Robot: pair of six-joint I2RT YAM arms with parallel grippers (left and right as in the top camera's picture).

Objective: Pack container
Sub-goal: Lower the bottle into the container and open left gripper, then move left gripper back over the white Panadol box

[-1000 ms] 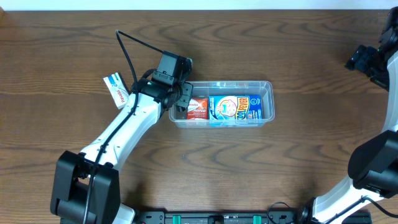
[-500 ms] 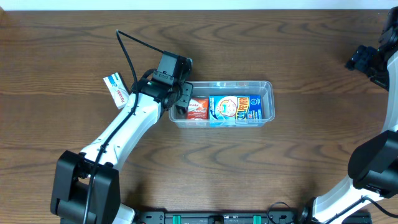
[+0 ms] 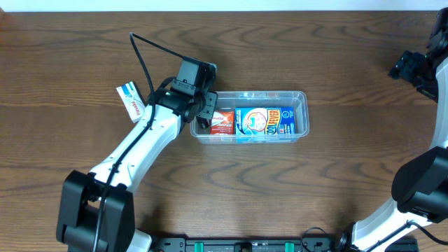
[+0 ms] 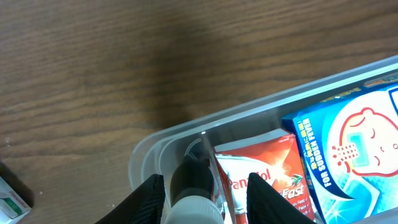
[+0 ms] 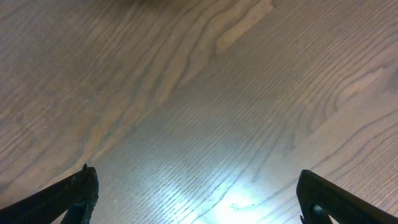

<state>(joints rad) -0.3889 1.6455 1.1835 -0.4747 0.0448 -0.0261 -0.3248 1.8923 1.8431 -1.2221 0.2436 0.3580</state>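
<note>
While left hand gapes, gripping nothing, over container, red box perhaps "Panadol", blue box "SUDDEN FEVER"

The container sits mid-tabletop, nearer the far edge. Inside it, a small box lies at the left end, with a larger box touching its right side. A flat packet lies on the tabletop, apart, left of the container.

Red box, blue box in container
</note>
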